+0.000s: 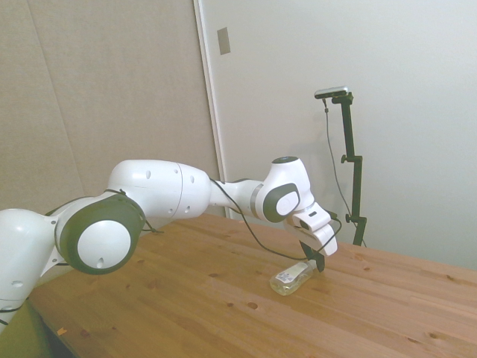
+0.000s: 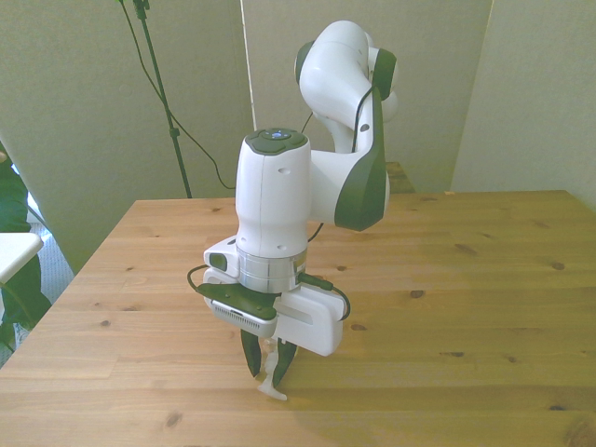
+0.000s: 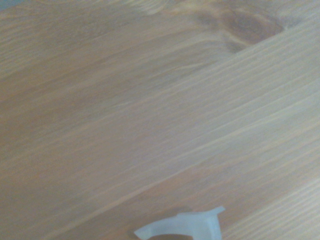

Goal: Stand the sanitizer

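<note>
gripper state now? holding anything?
Tool: closed on the pump end of the sanitizer, which lies on its side on the table.

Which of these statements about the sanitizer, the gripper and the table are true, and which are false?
1. The sanitizer stands upright. False: it lies on its side on the table.
2. The gripper is at the sanitizer's pump end. True.
3. The bottle's liquid is blue. False: it looks yellowish.
4. The gripper is raised high above the table. False: it is down at the bottle.
5. The table is wooden. True.
</note>
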`<state>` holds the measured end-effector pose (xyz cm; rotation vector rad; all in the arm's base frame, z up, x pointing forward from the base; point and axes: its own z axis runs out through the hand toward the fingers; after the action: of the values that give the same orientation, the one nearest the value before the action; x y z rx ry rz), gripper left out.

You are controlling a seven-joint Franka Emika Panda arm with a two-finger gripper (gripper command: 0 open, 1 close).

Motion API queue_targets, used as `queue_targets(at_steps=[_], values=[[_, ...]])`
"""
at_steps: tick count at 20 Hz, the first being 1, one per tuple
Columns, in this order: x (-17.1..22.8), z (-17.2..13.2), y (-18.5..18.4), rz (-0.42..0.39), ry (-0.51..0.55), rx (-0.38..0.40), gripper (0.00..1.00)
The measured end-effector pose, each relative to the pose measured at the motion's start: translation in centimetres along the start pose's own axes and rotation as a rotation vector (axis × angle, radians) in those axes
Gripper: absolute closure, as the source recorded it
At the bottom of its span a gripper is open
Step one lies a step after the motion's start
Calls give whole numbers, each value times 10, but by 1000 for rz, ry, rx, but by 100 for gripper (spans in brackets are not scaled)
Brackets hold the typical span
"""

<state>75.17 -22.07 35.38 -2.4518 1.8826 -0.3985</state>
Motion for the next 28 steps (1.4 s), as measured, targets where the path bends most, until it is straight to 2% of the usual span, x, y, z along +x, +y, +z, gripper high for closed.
queue_targets(at_steps=[9,14,20,28], values=[[-8,-7,-7,19,19,17,100],[-24,-44,-17,36,136,95,100],[-66,-90,-5,57,259,195,100],[-113,-124,22,104,421,306,100]])
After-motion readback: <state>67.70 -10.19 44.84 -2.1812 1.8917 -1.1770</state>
